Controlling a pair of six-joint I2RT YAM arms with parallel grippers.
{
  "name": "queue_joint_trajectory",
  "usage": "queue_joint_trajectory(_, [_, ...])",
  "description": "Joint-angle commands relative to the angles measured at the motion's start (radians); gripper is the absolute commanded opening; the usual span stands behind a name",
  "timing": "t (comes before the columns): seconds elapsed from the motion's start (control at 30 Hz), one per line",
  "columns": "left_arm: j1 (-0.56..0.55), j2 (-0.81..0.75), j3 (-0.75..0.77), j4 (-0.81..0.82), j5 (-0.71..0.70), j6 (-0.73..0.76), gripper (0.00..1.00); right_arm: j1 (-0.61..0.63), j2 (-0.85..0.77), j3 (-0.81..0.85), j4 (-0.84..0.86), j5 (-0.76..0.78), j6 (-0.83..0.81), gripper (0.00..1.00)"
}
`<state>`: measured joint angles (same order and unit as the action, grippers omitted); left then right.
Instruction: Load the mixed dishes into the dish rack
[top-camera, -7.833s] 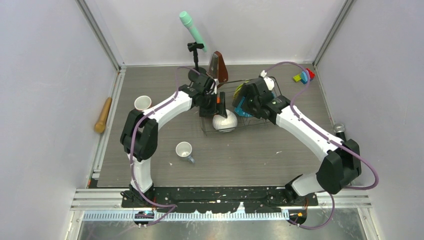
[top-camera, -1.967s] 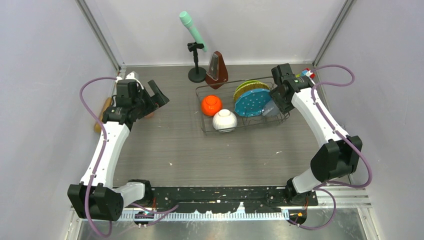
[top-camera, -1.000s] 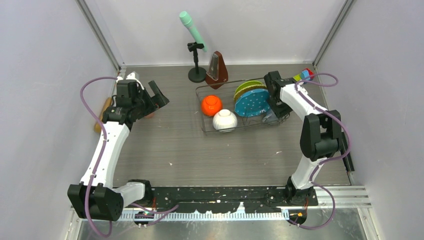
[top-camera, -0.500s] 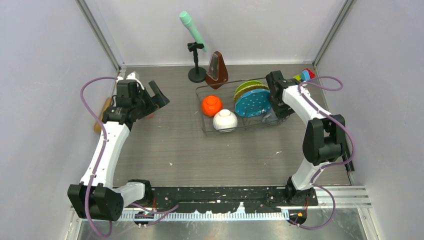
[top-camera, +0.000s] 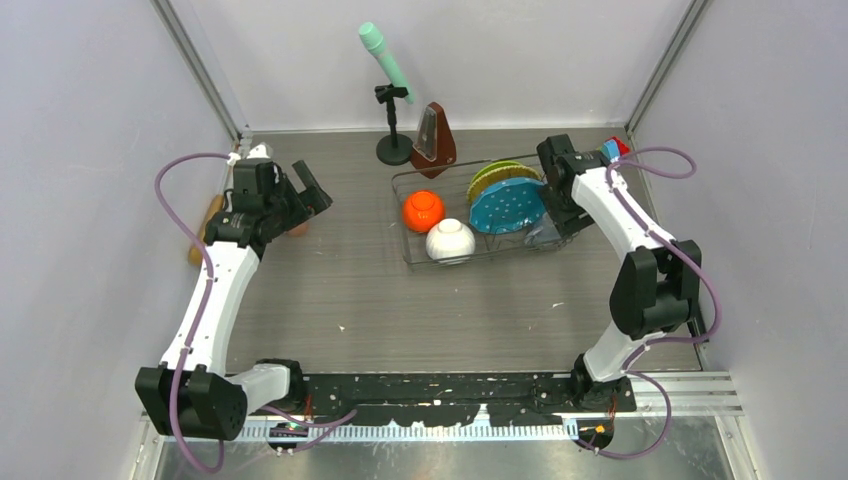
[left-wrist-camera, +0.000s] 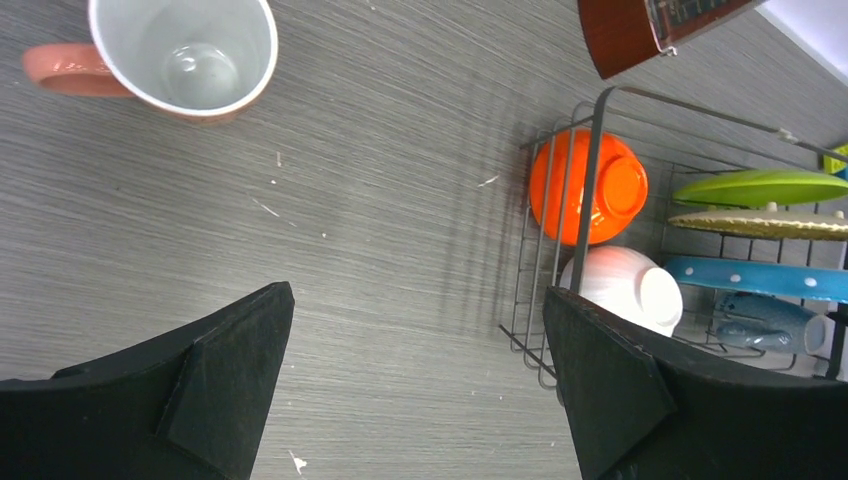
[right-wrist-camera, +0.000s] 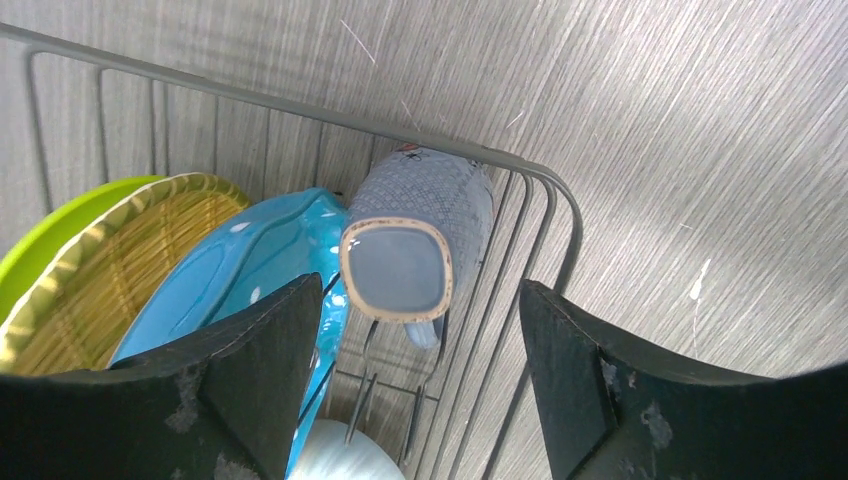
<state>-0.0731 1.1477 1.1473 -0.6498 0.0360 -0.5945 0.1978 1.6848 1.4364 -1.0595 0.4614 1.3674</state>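
The dish rack (top-camera: 412, 255) holds the orange bowl (top-camera: 423, 210), white bowl (top-camera: 449, 240), lime-green plate (top-camera: 488, 171), yellow-rimmed plate (left-wrist-camera: 760, 222), blue white-dotted plate (top-camera: 507, 205) and the small cup (right-wrist-camera: 415, 250), grey-blue outside, lying on its side at the right end. The pink mug (left-wrist-camera: 180, 55) stands upright on the table at the left, mostly hidden in the top view (top-camera: 297, 229). My left gripper (top-camera: 308, 200) is open and empty above the mug. My right gripper (right-wrist-camera: 420, 380) is open and empty over the rack's right end, apart from the cup.
The brown metronome (top-camera: 435, 135) and a mint microphone on a stand (top-camera: 385, 55) are behind the rack. The wooden rolling pin (top-camera: 205, 230) lies at the left table edge. Coloured blocks (top-camera: 612, 148) sit at the back right corner.
Early on the small cup stood on the table; it lies in the rack now. In the last second the right arm's elbow swung outward to the right. Earlier the left arm rose and moved far to the left.
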Motion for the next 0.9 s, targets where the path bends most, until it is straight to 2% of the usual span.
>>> queue_joint_trajectory(0.0, [0.012,0.043,0.071,-0.013,-0.068,-0.014,1.0,-0.005,-0.127,0.056,-0.04,0.05,-0.03,0.78])
queue_joint_trajectory(0.13, [0.025,0.114,0.115,-0.019,-0.084,-0.019,0.99,-0.005,-0.219,0.041,-0.006,0.059,-0.11,0.79])
queue_joint_trajectory(0.27, [0.037,0.195,0.15,0.011,-0.159,-0.042,0.84,-0.005,-0.314,-0.021,0.108,0.025,-0.2,0.79])
queue_joint_trajectory(0.37, [0.046,0.282,0.18,0.026,-0.204,-0.058,0.78,-0.005,-0.374,-0.071,0.188,-0.02,-0.247,0.79])
queue_joint_trajectory(0.57, [0.059,0.423,0.247,0.078,-0.24,0.051,0.73,-0.005,-0.492,-0.156,0.301,-0.075,-0.311,0.79])
queue_joint_trajectory(0.77, [0.059,0.583,0.36,0.053,-0.289,0.109,0.72,-0.005,-0.51,-0.183,0.345,-0.134,-0.332,0.8])
queue_joint_trajectory(0.87, [0.064,0.653,0.393,0.06,-0.288,0.125,0.68,-0.005,-0.522,-0.193,0.346,-0.149,-0.338,0.8])
